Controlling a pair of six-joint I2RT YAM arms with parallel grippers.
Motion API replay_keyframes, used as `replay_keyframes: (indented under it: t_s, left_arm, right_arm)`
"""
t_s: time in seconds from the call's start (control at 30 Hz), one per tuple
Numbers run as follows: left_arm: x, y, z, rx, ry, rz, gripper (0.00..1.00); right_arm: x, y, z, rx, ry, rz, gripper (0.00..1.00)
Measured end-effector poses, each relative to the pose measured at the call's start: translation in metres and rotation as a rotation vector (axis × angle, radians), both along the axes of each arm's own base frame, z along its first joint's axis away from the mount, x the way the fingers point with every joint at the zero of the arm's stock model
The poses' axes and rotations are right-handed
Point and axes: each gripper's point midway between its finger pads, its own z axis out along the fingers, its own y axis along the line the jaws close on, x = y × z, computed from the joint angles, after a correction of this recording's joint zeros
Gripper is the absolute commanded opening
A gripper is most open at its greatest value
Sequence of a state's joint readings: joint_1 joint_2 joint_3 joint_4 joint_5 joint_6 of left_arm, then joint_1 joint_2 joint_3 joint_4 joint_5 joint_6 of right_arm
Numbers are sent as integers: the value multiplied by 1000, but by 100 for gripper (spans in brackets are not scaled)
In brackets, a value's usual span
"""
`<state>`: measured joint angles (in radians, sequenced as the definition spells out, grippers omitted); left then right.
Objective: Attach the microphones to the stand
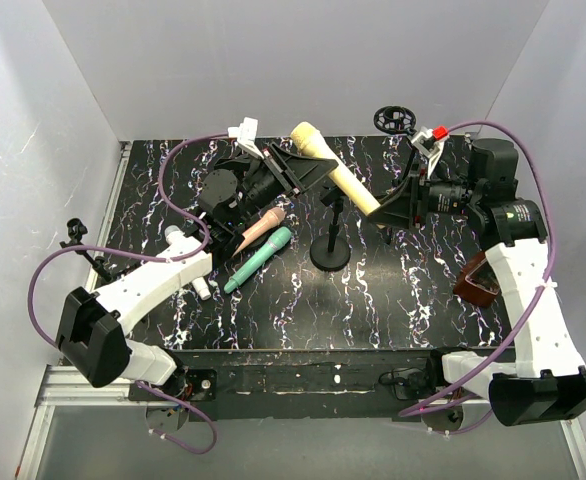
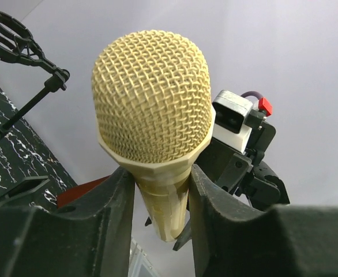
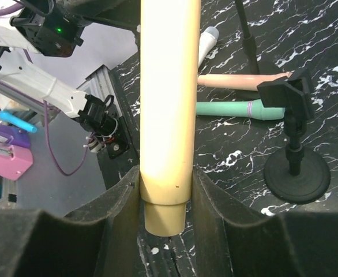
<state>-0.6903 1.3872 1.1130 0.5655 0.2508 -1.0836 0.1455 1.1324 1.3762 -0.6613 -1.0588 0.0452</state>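
So the left pincer (image 2: 161,184) was clenched on the yellow-tan microphone (image 1: 345,180), its fingers (image 2: 114,213) pressing in from both sides just under the mesh head. The right pincer (image 3: 165,196) was clamped on the same mic at the other end, close to the tail of the handle, with a short stub poking out past the pads. Basically both arms had one mic between them, up off the tabletop (image 1: 393,290) and slanted, with the head toward the back wall and the tail toward the right arm.

Right below and beside the middle of that mic was the small black stand (image 1: 330,248), a round base with a clip (image 3: 286,95) on top. The clip had nothing in it. From the top view the handle passed close to the clip, but I couldn't tell if they touched.

Left of the stand, the peach-pink microphone (image 1: 263,225) and the teal-green microphone (image 1: 258,258) lay flat side by side on the tabletop. The white microphone (image 3: 208,39) lay just past them, mostly hidden behind the held one in the right wrist view.

Further out there was a second stand (image 1: 394,120) with a round ring mount at the back, and a dark red object (image 1: 476,280) near the right arm.
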Motion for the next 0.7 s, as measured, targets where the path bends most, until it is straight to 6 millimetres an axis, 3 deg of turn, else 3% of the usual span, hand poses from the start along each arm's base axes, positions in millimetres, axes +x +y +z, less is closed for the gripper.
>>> replay_keyframes:
  t_s: [0.1, 0.43, 0.53, 0.7]
  left_arm:
    - [0, 0, 0, 8, -11, 2, 0]
    - [-6, 0, -7, 101, -93, -2, 0]
    - [-9, 0, -13, 149, -118, -10, 0]
    - [-29, 9, -7, 196, -186, -39, 0]
  right_arm:
    - [-1, 0, 1, 0, -23, 10, 16]
    - [-9, -1, -6, -14, -56, 49, 78]
    - [-18, -1, -4, -11, -75, 76, 88]
    - [-38, -4, -3, -25, -119, 106, 95]
